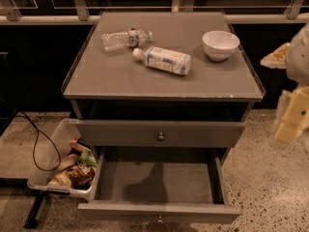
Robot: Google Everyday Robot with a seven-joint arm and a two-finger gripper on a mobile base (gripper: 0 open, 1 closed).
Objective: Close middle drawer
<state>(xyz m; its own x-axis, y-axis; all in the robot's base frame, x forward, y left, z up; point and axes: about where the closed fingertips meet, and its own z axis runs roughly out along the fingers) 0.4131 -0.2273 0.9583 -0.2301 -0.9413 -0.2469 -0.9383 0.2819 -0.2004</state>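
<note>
The middle drawer (pixel 159 210) is pulled far out of the grey-brown cabinet, and its inside (pixel 159 180) is empty. Its plain front lies at the bottom edge of the view, with the small round knob (pixel 159 220) just showing. Above it is the taller top drawer front (pixel 120 133) with its own knob (pixel 161 136). The lowest drawer is hidden under the open one. My gripper (pixel 291 122), cream-coloured, hangs at the right edge of the view. It is right of the cabinet above the level of the cabinet top, and it touches nothing.
On the cabinet top (pixel 116 76) lie a clear water bottle (pixel 125 37) and a white-labelled bottle (pixel 164 59), and a white bowl (pixel 220 44) stands there. A clear bin of snack packets (pixel 63 163) sits on the floor to the left, with a black cable (pixel 36 144) beside it. A railing runs behind the cabinet.
</note>
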